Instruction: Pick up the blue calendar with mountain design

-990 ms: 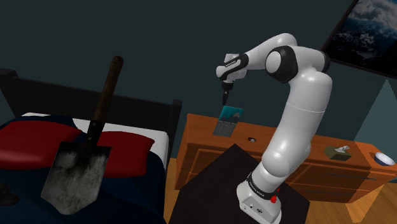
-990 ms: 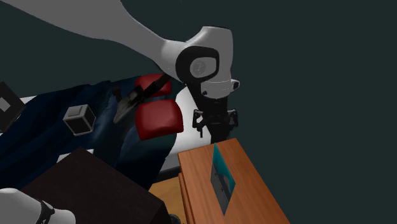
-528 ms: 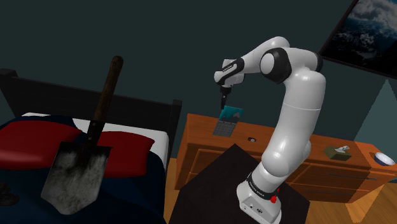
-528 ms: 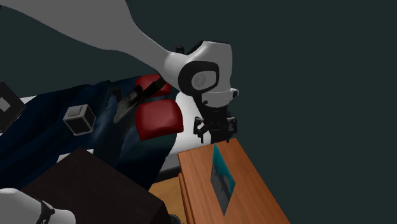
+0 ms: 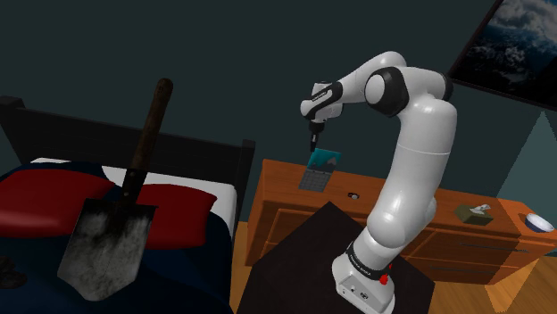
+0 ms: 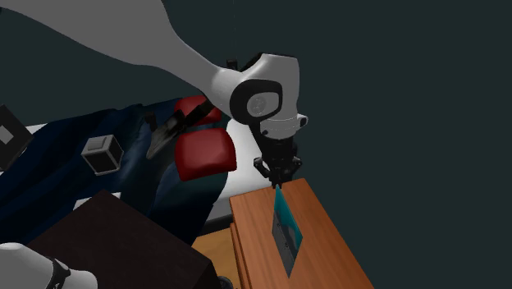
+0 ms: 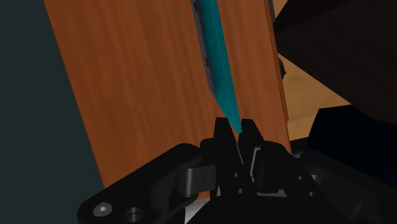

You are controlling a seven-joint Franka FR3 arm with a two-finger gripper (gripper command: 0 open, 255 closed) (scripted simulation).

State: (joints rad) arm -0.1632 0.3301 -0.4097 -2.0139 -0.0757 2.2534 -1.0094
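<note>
Right of the bed (image 5: pixel 192 259), the calendar (image 5: pixel 321 161) stands upright on the dresser (image 5: pixel 286 210). The gripper (image 5: pixel 313 145) seems closed on its top corner, fingers pinching the thin edge. The grasp looks made; next comes a straight lift.

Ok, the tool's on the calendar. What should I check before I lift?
1. Tool shut on the calendar: ok, it clasps the top edge.
2. Grip centred along that edge: not ok. It sits near one end, so the calendar may swing when raised.
3. Depth of bite: cannot tell.
4. Calendar standing on the dresser: ok, not yet lifted.
5. Neighbours: ok, the small box stands far off along the dresser.
</note>
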